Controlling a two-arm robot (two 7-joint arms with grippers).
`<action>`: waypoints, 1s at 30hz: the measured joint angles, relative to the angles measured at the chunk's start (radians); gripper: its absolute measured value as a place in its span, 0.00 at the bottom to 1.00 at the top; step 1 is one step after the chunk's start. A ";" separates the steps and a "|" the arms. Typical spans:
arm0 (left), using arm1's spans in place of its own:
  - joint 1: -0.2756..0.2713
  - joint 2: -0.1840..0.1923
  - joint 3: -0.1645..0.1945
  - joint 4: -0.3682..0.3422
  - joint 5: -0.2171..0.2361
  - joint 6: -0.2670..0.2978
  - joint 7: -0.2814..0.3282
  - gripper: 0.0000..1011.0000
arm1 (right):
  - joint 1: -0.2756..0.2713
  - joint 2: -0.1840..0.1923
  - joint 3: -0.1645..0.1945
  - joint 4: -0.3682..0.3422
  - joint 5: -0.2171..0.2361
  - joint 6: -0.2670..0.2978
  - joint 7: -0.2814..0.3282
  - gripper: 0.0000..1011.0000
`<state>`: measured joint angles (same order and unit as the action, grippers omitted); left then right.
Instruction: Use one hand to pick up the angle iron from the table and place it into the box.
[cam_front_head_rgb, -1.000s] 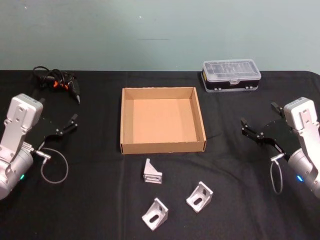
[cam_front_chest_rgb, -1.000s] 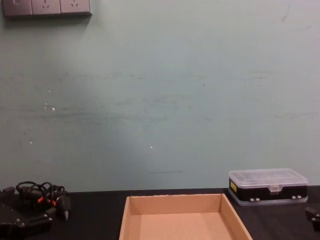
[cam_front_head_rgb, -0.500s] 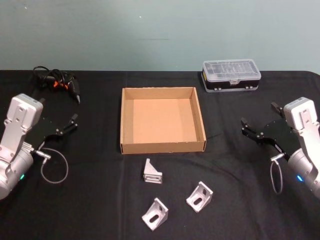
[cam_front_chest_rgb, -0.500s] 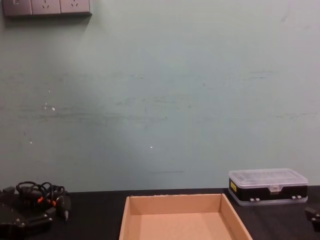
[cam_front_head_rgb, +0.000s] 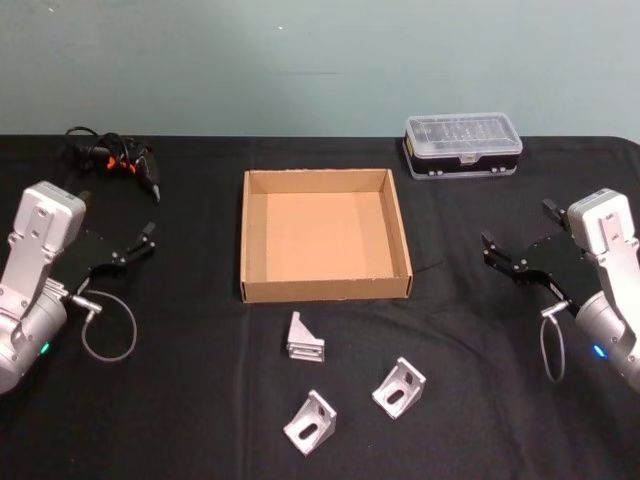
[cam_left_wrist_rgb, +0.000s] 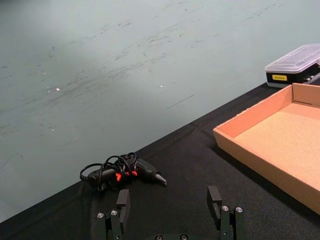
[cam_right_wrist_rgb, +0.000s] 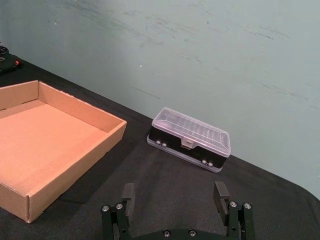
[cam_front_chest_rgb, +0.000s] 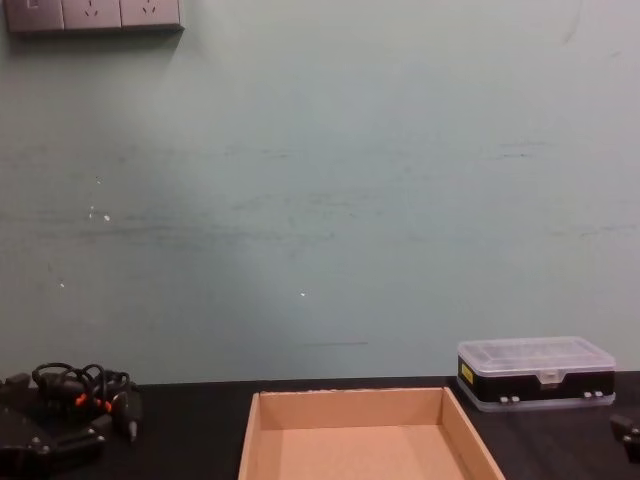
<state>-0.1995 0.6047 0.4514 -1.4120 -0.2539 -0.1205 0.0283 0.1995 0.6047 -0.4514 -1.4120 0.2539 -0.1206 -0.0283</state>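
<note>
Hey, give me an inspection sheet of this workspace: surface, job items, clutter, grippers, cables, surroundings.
Surface: matte black table.
Job's things: three angle irons lie on the table in front of the box; nothing seen in the box.
Clutter: clear-lidded case behind the box's right corner; corded tool at far left.
Grippers: left gripper at the table's left, right gripper at its right, both away from the irons, jaws open.
Cables: wire loops, one at each wrist.
Surroundings: green wall, sockets upper left.
</note>
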 joint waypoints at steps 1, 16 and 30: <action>0.000 0.000 0.000 0.000 0.000 0.000 0.000 1.00 | 0.000 0.000 0.000 0.000 0.000 0.000 0.000 0.99; 0.000 0.000 0.000 0.000 0.000 0.000 0.000 1.00 | 0.000 0.000 0.000 0.000 0.000 0.000 0.000 0.99; 0.000 0.000 0.000 0.000 0.000 0.000 0.000 1.00 | -0.021 0.001 0.031 -0.043 0.038 0.021 0.076 0.99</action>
<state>-0.1996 0.6047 0.4514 -1.4120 -0.2538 -0.1205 0.0283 0.1781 0.6053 -0.4203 -1.4547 0.2920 -0.0999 0.0481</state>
